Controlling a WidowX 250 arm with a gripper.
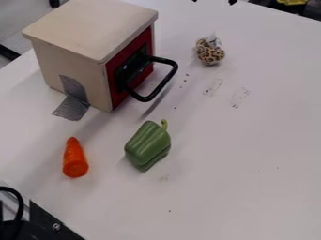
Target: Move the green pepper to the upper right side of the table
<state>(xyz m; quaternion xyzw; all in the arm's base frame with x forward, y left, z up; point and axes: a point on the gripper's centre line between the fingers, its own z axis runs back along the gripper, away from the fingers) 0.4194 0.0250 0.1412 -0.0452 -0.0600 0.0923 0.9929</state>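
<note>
Your green pepper (148, 146) is just chilling on its side on the white table (251, 150), a bit left of and below the middle of your view. You can see it's whole, chunky and grooved, with its little curved, lighter green stem toward the top.

A carrot (74, 158) lies near a wooden box (72, 61) (red door (133, 68), black handle (164, 80)).

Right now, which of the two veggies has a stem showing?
The green pepper, the one on the right in the camera view: a thin, curved green stem sticks out at its far end. The orange carrot shows none.
</note>
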